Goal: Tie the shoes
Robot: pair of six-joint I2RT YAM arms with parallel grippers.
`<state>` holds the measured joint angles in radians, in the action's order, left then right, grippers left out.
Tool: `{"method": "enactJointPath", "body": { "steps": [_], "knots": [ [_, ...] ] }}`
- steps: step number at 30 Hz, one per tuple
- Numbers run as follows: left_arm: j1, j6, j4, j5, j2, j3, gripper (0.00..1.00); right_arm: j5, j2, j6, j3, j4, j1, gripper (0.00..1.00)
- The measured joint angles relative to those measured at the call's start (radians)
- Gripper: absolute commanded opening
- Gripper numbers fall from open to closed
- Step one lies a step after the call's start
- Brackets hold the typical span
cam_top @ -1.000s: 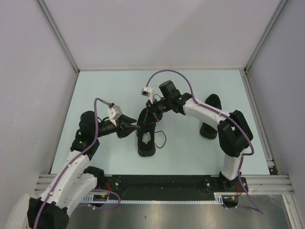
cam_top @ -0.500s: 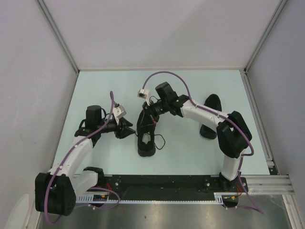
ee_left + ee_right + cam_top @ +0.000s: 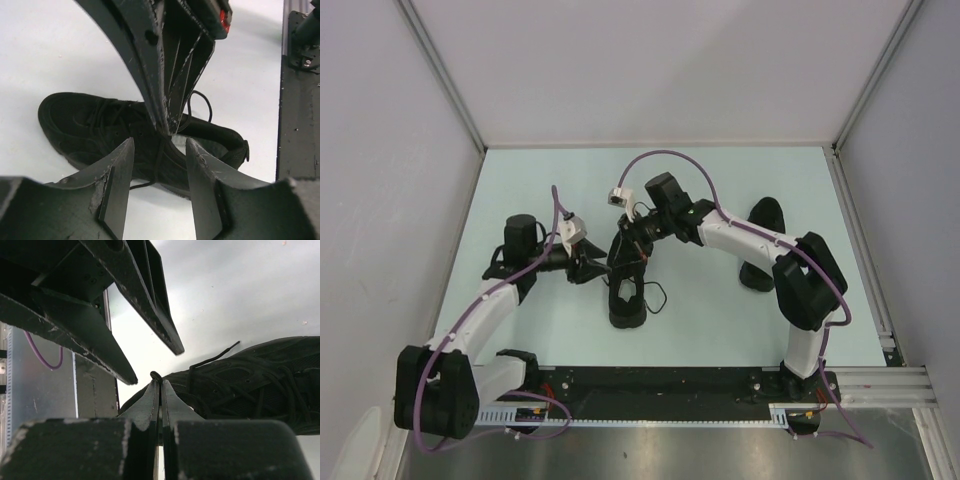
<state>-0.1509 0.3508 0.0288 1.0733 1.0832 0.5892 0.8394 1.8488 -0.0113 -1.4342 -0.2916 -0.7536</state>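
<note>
The black sneaker (image 3: 627,290) lies in the middle of the table, its toe away from the arm bases. It also shows in the left wrist view (image 3: 100,125) and the right wrist view (image 3: 250,385). My right gripper (image 3: 632,252) is over the shoe's lacing and is shut on a thin black lace (image 3: 155,375), whose end sticks out above the fingertips (image 3: 165,390). My left gripper (image 3: 592,268) is open just left of the shoe, level with its middle. In the left wrist view (image 3: 157,150) its fingers frame the shoe's side and hold nothing. A loose lace loop (image 3: 658,292) lies right of the shoe.
A second long black object (image 3: 760,245) lies right of the shoe, partly hidden behind the right arm. The table (image 3: 550,180) is pale blue, with grey walls on three sides and a black rail (image 3: 650,385) at the near edge.
The left arm has come down a little and its gripper has stayed beside the shoe. The right gripper has shifted slightly left while still shut on the lace.
</note>
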Motion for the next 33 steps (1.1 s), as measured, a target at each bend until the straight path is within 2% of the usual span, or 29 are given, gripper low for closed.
{"method": "enactJointPath", "body": {
  "steps": [9,14,15,18,22,26,28,29,30,32,33],
  "knots": [
    [-0.035,-0.011,-0.02,0.004,0.045,0.003,0.34,0.006,0.003,0.0,0.0,0.008,-0.001,0.0],
    [-0.039,-0.011,-0.021,0.005,0.055,0.004,0.15,0.005,0.003,-0.002,0.0,0.012,-0.001,0.0],
    [-0.039,-0.012,-0.021,0.004,0.055,0.004,0.08,0.005,0.003,-0.003,0.0,0.012,0.0,0.0],
    [-0.04,-0.01,-0.02,0.003,0.055,0.004,0.0,0.004,0.003,-0.008,0.0,0.012,0.005,0.02],
    [-0.04,-0.01,-0.02,-0.006,0.056,0.004,0.0,0.005,0.003,-0.008,0.0,0.013,0.008,0.03],
    [-0.04,-0.014,-0.034,-0.021,0.055,0.004,0.0,0.014,0.003,-0.008,0.0,0.013,0.009,0.0],
    [-0.04,-0.023,-0.048,-0.023,0.055,0.004,0.0,0.016,0.003,-0.009,0.0,0.013,0.01,0.06],
    [-0.04,-0.029,-0.053,-0.025,0.055,0.004,0.0,0.017,0.003,-0.009,0.0,0.014,0.011,0.19],
    [-0.04,-0.037,-0.058,-0.028,0.055,0.004,0.0,0.018,0.003,-0.009,0.0,0.014,0.012,0.26],
    [-0.04,-0.045,-0.068,-0.032,0.055,0.004,0.0,0.018,0.003,-0.007,0.0,0.012,0.013,0.36],
    [-0.04,-0.047,-0.072,-0.033,0.055,0.004,0.0,0.021,0.003,-0.016,0.0,0.009,0.013,0.38]
  ]
}}
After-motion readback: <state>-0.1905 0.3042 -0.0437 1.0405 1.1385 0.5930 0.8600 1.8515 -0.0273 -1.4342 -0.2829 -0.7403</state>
